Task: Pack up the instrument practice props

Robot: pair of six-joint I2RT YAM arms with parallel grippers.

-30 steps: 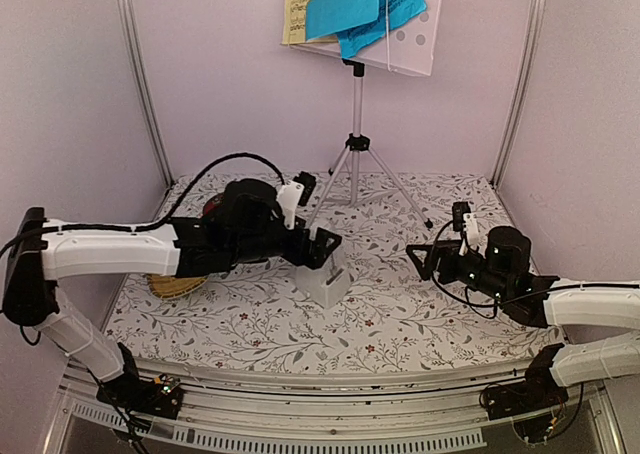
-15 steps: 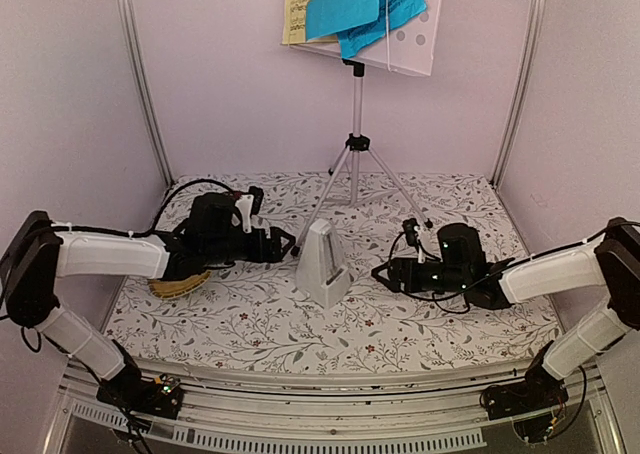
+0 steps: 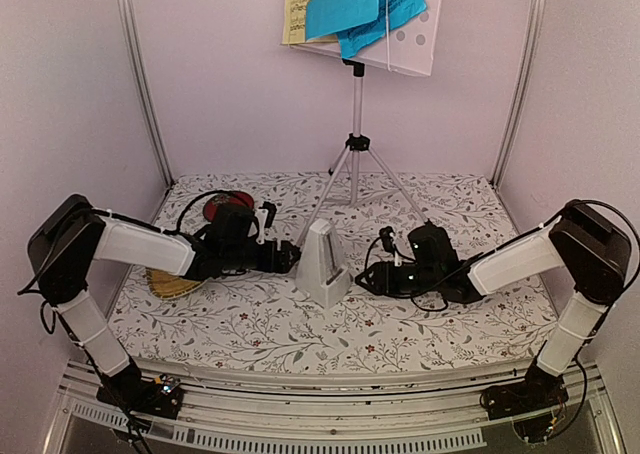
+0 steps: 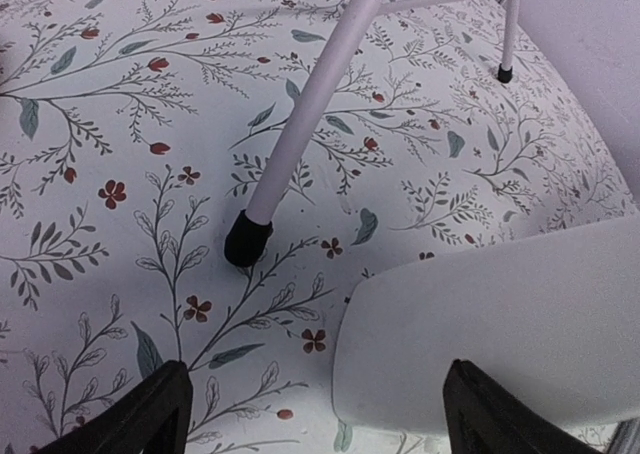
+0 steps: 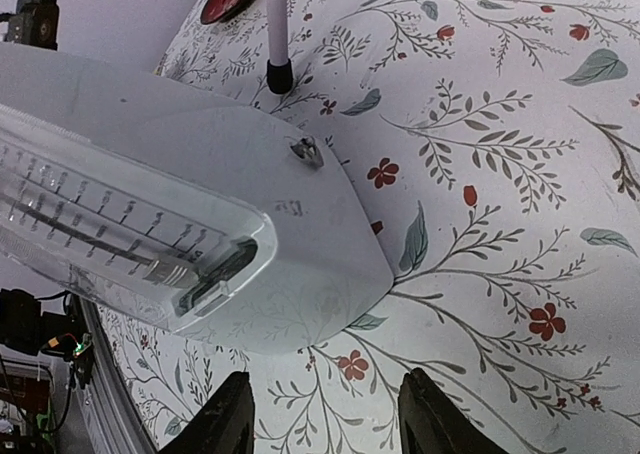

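Well inside the desk (image 3: 440, 324) edges, the upright white metronome (image 3: 322, 264) is being flanked by the left tool (image 3: 292, 257) and right tool (image 3: 360, 280), both spread apart, gripping nothing, a tripod foot (image 4: 248, 239) just beside it.

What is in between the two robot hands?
The white metronome stands between the left gripper and the right gripper. The top camera shows it best.

The top edge crops the music-stand desk (image 3: 418, 46).
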